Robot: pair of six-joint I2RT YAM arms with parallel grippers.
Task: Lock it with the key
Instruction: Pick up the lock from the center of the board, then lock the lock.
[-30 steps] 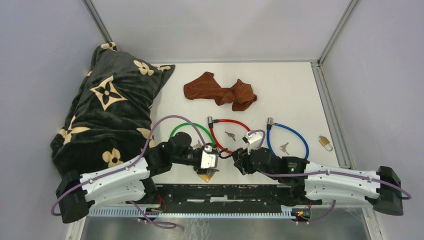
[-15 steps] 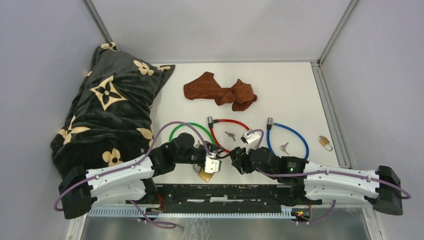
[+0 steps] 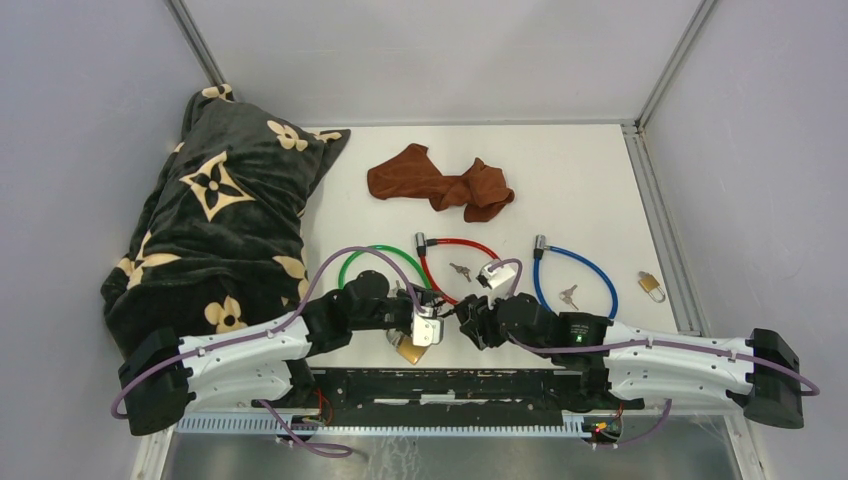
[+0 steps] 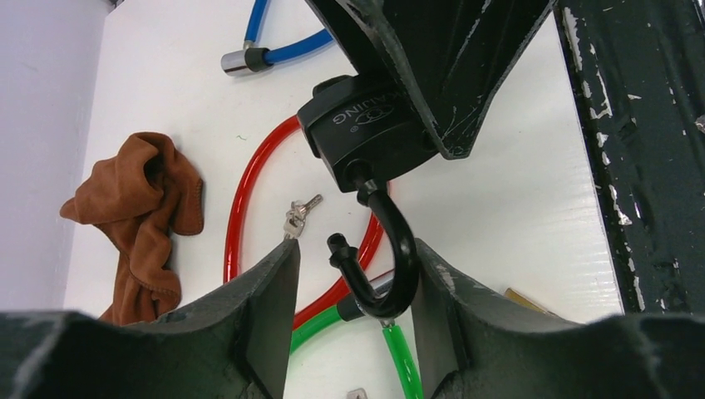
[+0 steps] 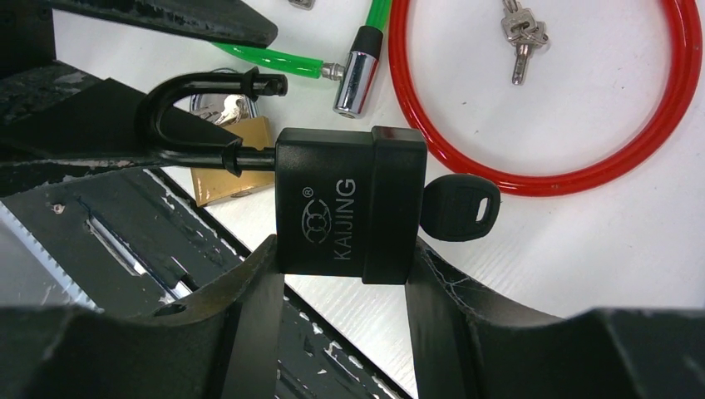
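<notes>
Padlock (image 5: 349,208): black, held off the table (image 5: 623,249) at the middle of its near edge, between the two grippers. Body lies sideways in the right wrist view.

Key (image 5: 459,208): black head, seated in the keyway at the end opposite the shackle.

Shackle (image 4: 405,249): open. Its free end stands clear of the body.

Right gripper (image 5: 341,249): fingers pinch the padlock body, one at the shackle end and one at the key end.

Left gripper (image 4: 356,258): fingers spread, with the shackle between them. The shackle lies close against one finger; a gap shows on the other side. Actual contact cannot be confirmed.

Surroundings: a brass lock (image 5: 224,179) lies on the table under the shackle. The green cable (image 5: 266,58) and red cable (image 5: 665,125) lie just beyond, with a small bunch of keys (image 5: 520,33) inside the red loop. The blue cable (image 3: 580,265) lies to the right. A brown cloth (image 3: 440,182) lies farther back, and a dark patterned blanket (image 3: 215,210) covers the left side.
</notes>
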